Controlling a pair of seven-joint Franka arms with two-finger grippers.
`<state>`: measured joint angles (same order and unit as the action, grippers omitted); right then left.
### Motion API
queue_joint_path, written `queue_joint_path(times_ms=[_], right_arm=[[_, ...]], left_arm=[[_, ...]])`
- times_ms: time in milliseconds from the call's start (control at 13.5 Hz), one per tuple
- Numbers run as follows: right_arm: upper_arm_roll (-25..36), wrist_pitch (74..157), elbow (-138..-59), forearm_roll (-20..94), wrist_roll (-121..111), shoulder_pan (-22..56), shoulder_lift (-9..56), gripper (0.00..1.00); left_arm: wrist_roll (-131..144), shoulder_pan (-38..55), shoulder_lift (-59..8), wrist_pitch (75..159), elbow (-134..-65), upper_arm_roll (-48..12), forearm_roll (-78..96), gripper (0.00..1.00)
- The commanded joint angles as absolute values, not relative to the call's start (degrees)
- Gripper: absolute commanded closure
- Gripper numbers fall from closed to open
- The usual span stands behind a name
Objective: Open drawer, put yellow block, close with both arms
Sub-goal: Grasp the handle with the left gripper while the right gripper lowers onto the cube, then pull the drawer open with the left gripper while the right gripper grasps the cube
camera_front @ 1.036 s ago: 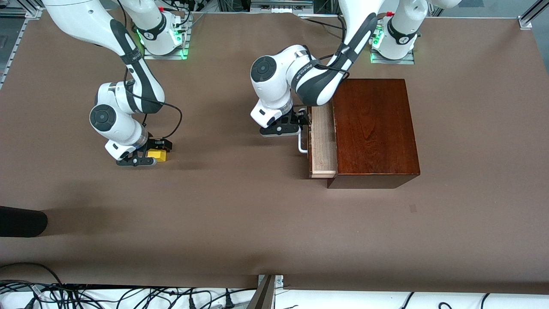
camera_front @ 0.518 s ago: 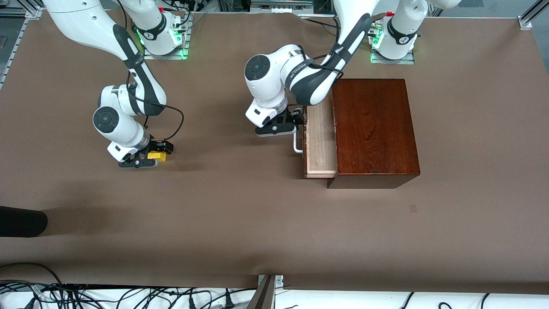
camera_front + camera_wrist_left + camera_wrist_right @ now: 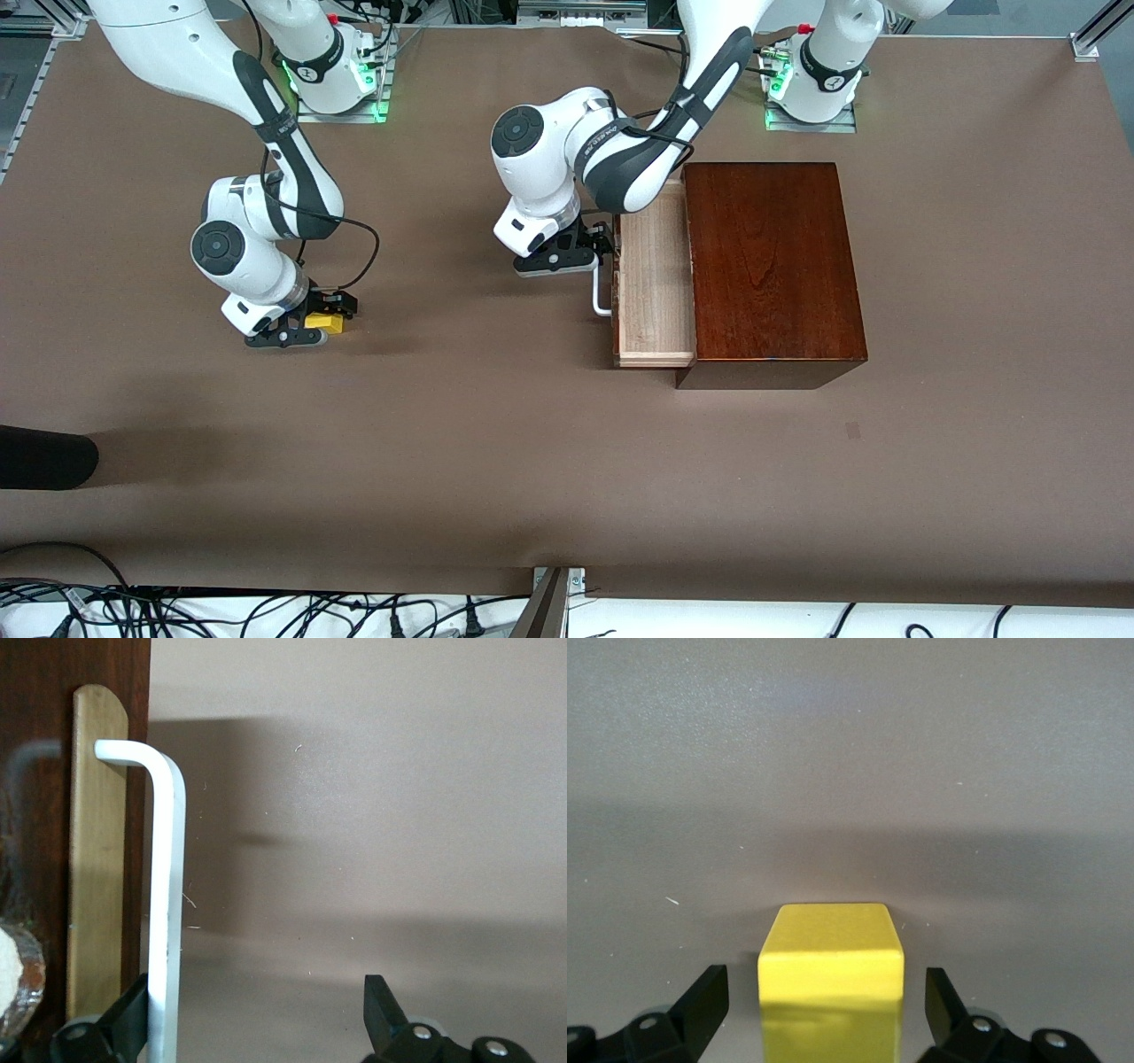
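The glossy reddish-brown box [image 3: 771,266] stands toward the left arm's end of the table. Its drawer [image 3: 656,283] is partly pulled out, and the pale tray looks empty. My left gripper [image 3: 604,250] is open at the white handle [image 3: 601,297]. In the left wrist view [image 3: 257,1014] one finger [image 3: 128,1023] is hooked against the handle [image 3: 166,904] and the other finger stands well apart. The yellow block [image 3: 330,324] sits on the table toward the right arm's end. My right gripper [image 3: 321,319] is open and low around it. In the right wrist view [image 3: 824,997] the block [image 3: 831,979] lies between the fingers with gaps on both sides.
A dark rounded object [image 3: 44,456] lies at the table's edge at the right arm's end, nearer the camera. Cables [image 3: 177,611] run along the nearest edge. Bare brown table [image 3: 478,425] lies between the block and the drawer.
My left gripper has moved toward the right arm's end with the handle, and the drawer has slid farther out of the box. My right gripper has stayed around the yellow block.
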<state>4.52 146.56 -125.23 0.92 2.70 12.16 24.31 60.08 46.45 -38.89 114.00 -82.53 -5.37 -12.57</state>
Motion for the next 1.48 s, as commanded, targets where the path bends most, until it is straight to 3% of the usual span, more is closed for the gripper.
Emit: queue_joint_path(times_ms=[0, 148, 222, 666, 1258, 1405], right_arm=[[4.39, 147.04, -124.63, 1.76, 0.88, 11.87, 24.87, 0.03], [4.39, 147.04, -124.54, 1.67, 0.88, 11.87, 24.87, 0.07], [4.39, 147.04, -124.54, 1.67, 0.79, 11.87, 24.87, 0.16], [4.57, 146.87, -124.19, 1.84, -5.01, 10.99, 24.7, 0.98], [4.57, 145.99, -122.61, 1.93, -4.66, 10.9, 24.79, 1.0], [4.57, 142.49, -120.43, 1.93, -4.57, 10.99, 24.79, 1.0]], left_arm=[[62.14, 48.16, -41.57, 116.37, -78.31, -6.33, -10.37, 0.0], [62.14, 48.16, -41.57, 116.54, -78.31, -6.42, -9.67, 0.0], [62.23, 48.25, -41.66, 116.63, -78.31, -6.42, -9.23, 0.0], [62.93, 48.25, -41.66, 117.86, -78.31, -6.42, -9.05, 0.0], [60.73, 47.9, -37.63, 114.19, -79.54, -5.98, -10.37, 0.0], [60.64, 47.64, -35.96, 112.42, -80.5, -5.98, -10.37, 0.0]])
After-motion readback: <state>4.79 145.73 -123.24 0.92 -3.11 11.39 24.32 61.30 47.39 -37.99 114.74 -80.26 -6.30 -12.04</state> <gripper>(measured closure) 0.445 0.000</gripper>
